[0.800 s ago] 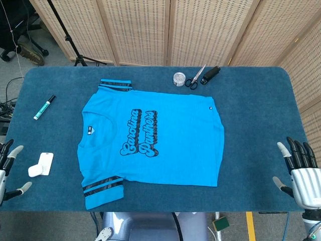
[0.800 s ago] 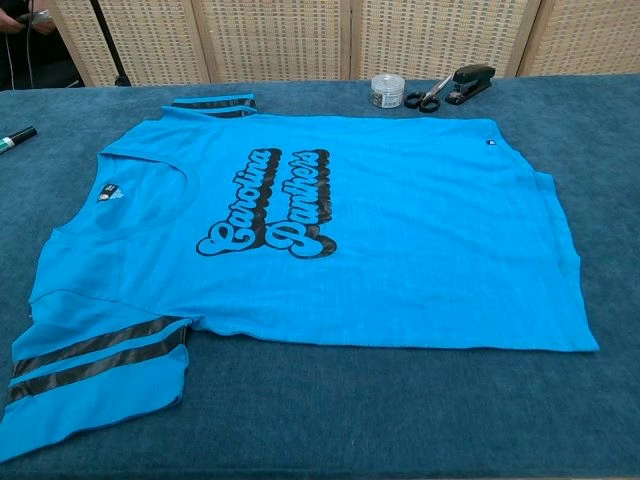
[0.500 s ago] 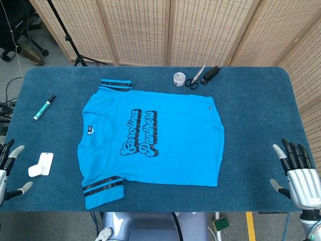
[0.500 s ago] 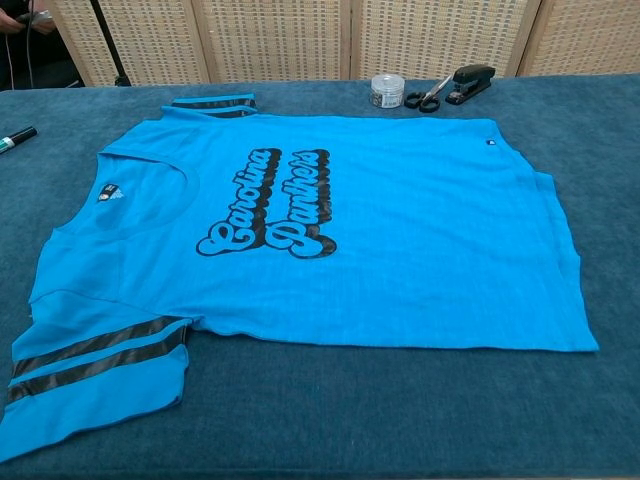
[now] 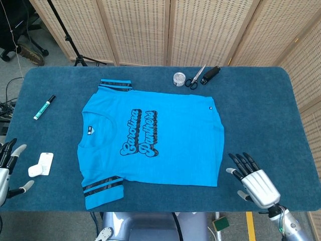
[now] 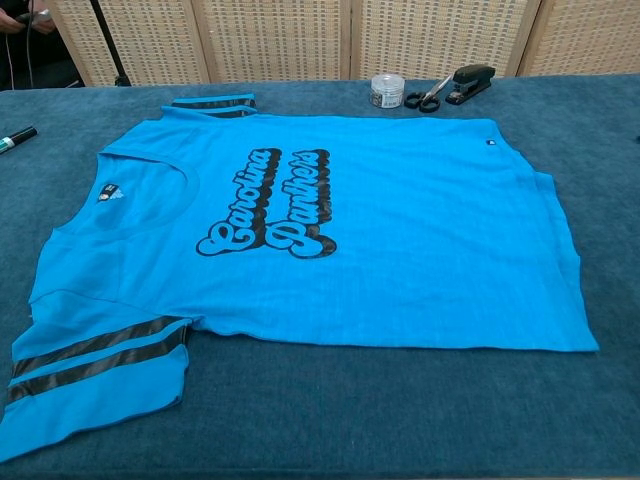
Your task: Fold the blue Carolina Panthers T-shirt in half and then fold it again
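Blue table (image 5: 261, 100) – T-shirt (image 5: 165, 140) flat | left hand (image 5: 7, 168), right hand (image 5: 253, 181) – fingers spread, empty

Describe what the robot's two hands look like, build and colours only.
The right hand has a silver-grey metallic palm shell, black fingers with a pale index fingertip, and a light grey thumb; a thin cable runs by its wrist. The left hand, only partly in frame at the head view's edge, shows the same dark fingers with a pale grey index fingertip. The chest view shows neither hand.
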You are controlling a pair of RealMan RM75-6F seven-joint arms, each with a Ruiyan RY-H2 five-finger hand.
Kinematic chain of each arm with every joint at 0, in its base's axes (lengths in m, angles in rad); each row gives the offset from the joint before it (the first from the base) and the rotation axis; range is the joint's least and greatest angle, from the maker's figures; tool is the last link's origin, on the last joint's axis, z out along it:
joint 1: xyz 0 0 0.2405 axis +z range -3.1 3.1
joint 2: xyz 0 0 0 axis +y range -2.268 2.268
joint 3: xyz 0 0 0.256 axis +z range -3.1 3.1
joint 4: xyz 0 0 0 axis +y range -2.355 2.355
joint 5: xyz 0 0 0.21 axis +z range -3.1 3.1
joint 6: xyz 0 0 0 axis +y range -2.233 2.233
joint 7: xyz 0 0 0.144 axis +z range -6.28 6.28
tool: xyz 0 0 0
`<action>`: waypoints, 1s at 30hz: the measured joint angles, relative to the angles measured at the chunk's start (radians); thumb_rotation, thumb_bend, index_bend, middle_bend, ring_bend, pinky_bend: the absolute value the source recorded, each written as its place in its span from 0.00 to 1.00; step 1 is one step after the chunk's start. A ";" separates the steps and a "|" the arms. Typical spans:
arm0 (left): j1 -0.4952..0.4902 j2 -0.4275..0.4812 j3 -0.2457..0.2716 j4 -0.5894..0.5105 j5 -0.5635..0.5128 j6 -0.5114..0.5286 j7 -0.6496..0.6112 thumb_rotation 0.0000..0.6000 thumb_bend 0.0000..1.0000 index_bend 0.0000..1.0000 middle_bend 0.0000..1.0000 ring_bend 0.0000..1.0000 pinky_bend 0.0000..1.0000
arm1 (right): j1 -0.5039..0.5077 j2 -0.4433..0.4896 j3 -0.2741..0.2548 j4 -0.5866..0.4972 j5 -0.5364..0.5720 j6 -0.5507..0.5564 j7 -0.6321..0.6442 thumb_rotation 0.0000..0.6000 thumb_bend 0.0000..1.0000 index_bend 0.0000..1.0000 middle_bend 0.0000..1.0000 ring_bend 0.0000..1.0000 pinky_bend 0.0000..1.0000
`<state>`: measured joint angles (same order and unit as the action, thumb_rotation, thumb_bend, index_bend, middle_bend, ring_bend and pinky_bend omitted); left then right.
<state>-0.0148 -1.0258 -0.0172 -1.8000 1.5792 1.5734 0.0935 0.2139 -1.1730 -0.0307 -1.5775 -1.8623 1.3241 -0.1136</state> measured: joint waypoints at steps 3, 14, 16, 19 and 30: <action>-0.006 -0.006 -0.006 0.003 -0.018 -0.013 0.010 1.00 0.01 0.00 0.00 0.00 0.00 | 0.044 -0.068 0.003 0.024 0.001 -0.069 -0.040 1.00 0.00 0.33 0.00 0.00 0.00; -0.010 -0.005 -0.010 0.002 -0.034 -0.020 0.005 1.00 0.01 0.00 0.00 0.00 0.00 | 0.113 -0.202 0.025 0.047 0.075 -0.188 -0.230 1.00 0.00 0.33 0.00 0.00 0.00; -0.010 -0.003 -0.010 0.002 -0.034 -0.020 0.003 1.00 0.01 0.00 0.00 0.00 0.00 | 0.117 -0.215 0.027 0.049 0.088 -0.196 -0.256 1.00 0.00 0.33 0.00 0.00 0.00; -0.010 -0.002 -0.011 0.001 -0.036 -0.020 0.001 1.00 0.01 0.00 0.00 0.00 0.00 | 0.121 -0.229 0.026 0.055 0.104 -0.203 -0.284 1.00 0.00 0.33 0.00 0.00 0.00; -0.013 -0.006 -0.009 0.001 -0.039 -0.029 0.007 1.00 0.01 0.00 0.00 0.00 0.00 | 0.121 -0.262 0.008 0.118 0.121 -0.188 -0.312 1.00 0.00 0.33 0.00 0.00 0.00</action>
<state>-0.0282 -1.0318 -0.0257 -1.7995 1.5399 1.5449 0.1006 0.3350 -1.4346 -0.0231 -1.4600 -1.7416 1.1359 -0.4258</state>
